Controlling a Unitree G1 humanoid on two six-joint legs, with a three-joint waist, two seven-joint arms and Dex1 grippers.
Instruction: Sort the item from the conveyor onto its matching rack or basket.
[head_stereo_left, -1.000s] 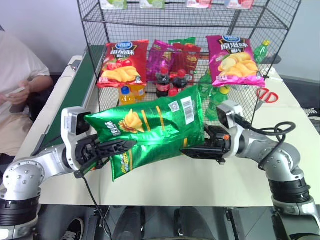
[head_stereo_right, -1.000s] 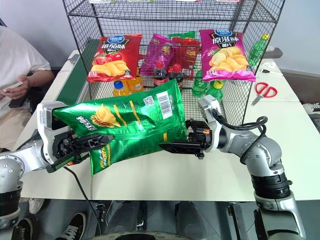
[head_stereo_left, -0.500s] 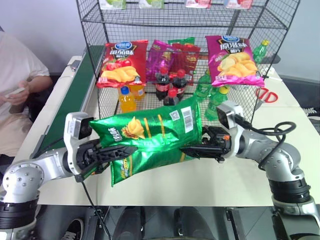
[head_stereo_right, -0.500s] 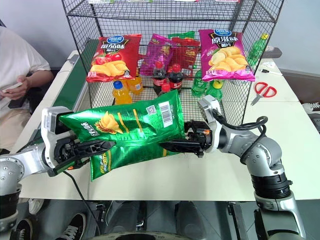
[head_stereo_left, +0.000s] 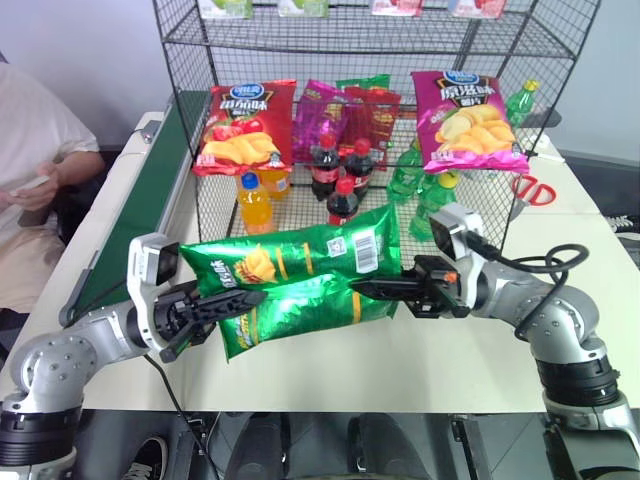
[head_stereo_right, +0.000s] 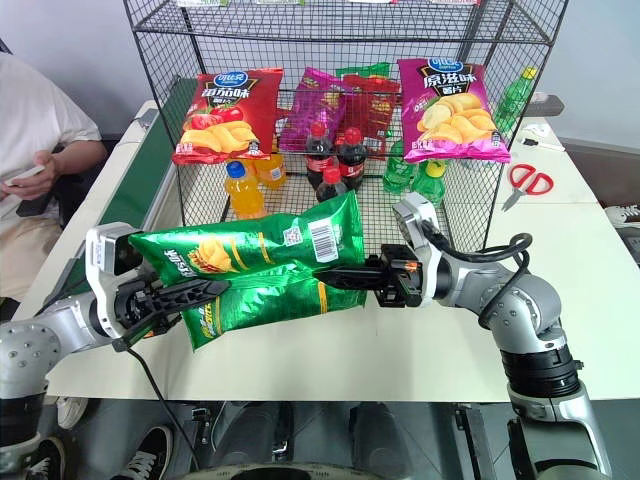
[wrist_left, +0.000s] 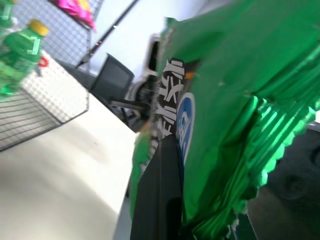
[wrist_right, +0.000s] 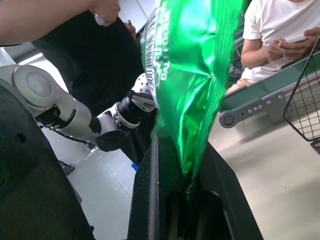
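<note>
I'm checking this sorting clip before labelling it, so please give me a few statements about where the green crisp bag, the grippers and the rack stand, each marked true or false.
1. The green crisp bag is held between the two grippers above the table. True.
2. The right gripper is shut on the bag's edge. True.
3. The green bag already lies inside the wire rack. False: it is in front of the rack, outside it.
4. The red crisp bag sits on the conveyor. False: it is in the rack.
5. Red-handled scissors lie on the table right of the rack. True.
</note>
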